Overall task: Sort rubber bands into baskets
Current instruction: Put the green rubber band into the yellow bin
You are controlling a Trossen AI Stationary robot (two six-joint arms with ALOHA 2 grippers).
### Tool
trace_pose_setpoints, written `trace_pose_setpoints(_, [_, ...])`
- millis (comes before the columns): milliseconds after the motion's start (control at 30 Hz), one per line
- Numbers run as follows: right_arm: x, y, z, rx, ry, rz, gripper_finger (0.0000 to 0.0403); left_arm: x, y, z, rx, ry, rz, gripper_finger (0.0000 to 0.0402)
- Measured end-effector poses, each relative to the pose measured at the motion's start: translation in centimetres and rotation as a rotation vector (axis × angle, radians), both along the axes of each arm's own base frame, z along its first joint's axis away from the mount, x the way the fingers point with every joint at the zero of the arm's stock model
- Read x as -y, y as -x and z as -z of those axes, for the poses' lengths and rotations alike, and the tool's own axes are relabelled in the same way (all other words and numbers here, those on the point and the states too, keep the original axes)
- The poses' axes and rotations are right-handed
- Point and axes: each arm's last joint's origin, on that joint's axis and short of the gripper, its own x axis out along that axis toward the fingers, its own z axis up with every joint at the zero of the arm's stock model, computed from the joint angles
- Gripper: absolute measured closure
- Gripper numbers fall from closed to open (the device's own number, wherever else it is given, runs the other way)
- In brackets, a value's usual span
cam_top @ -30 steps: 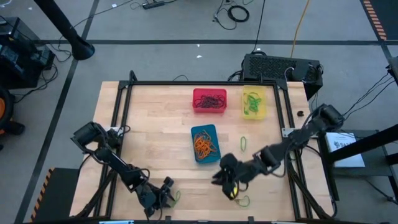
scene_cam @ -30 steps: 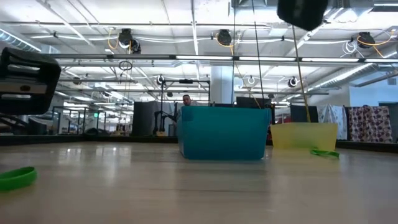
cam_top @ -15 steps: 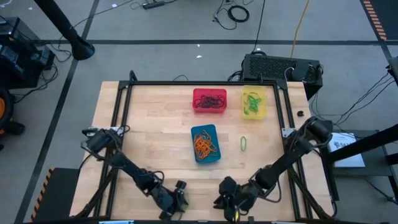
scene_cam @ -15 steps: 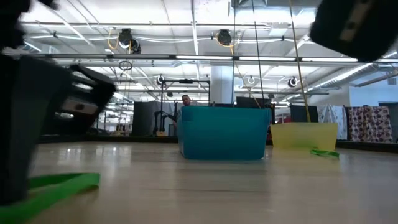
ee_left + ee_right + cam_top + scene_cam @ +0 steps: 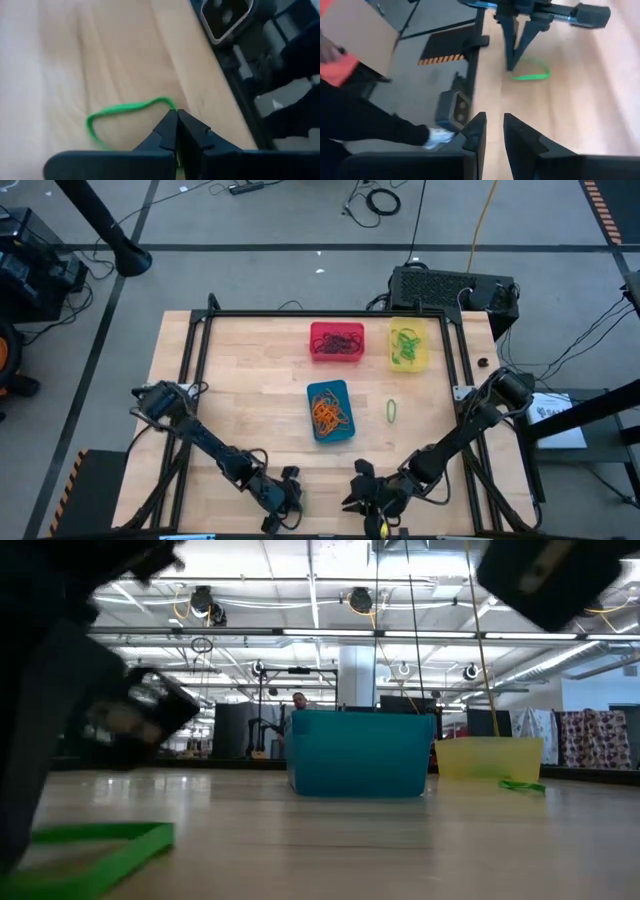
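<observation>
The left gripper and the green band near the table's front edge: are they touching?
Touching. In the left wrist view the shut left gripper has its tips right on the green band, with no gap between them.

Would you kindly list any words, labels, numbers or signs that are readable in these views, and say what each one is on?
No text can be read in any view.
White sheet on the stand beside the table's right edge: dark print, too small to read.
Orange-and-black striped floor marking: a hazard pattern only, no words.
Red basket, yellow basket, blue basket: no labels visible.
</observation>
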Motion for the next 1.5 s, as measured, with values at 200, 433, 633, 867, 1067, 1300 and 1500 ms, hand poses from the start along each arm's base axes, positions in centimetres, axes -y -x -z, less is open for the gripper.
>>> trace_pose_setpoints(200, [1.5, -1.3, -0.1, 0.074, 0.170, -0.068, 0.0346, -2.1, -0.8, -5.4, 0.124, 0.031, -0.108, 0.0397])
trace_pose_setpoints(433, [3.3, -3.1, -0.7, 0.238, 0.409, -0.179, 0.0347, -4.3, -1.0, -10.3, 0.256, 0.096, -0.157, 0.0398])
trace_pose_setpoints(633, [4.1, -4.2, -1.9, 0.369, 0.429, -0.138, 0.0332, -5.2, -1.0, -11.8, 0.297, 0.120, -0.182, 0.0399])
trace_pose_setpoints(867, [4.2, -4.3, -1.9, 0.382, 0.480, -0.159, 0.0257, -5.2, -1.0, -11.6, 0.283, 0.106, -0.181, 0.0399])
trace_pose_setpoints(1067, [4.2, -4.2, -1.9, 0.376, 0.466, -0.152, 0.0207, -5.2, -1.0, -11.6, 0.283, 0.106, -0.180, 0.0400])
trace_pose_setpoints(1300, [4.2, -4.3, -1.9, 0.373, 0.453, -0.144, 0.0210, -5.3, -0.9, -11.4, 0.268, 0.093, -0.179, 0.0400])
trace_pose_setpoints(1500, [4.2, -4.2, -1.9, 0.375, 0.449, -0.144, 0.0243, -5.4, -0.8, -11.2, 0.248, 0.069, -0.191, 0.0400])
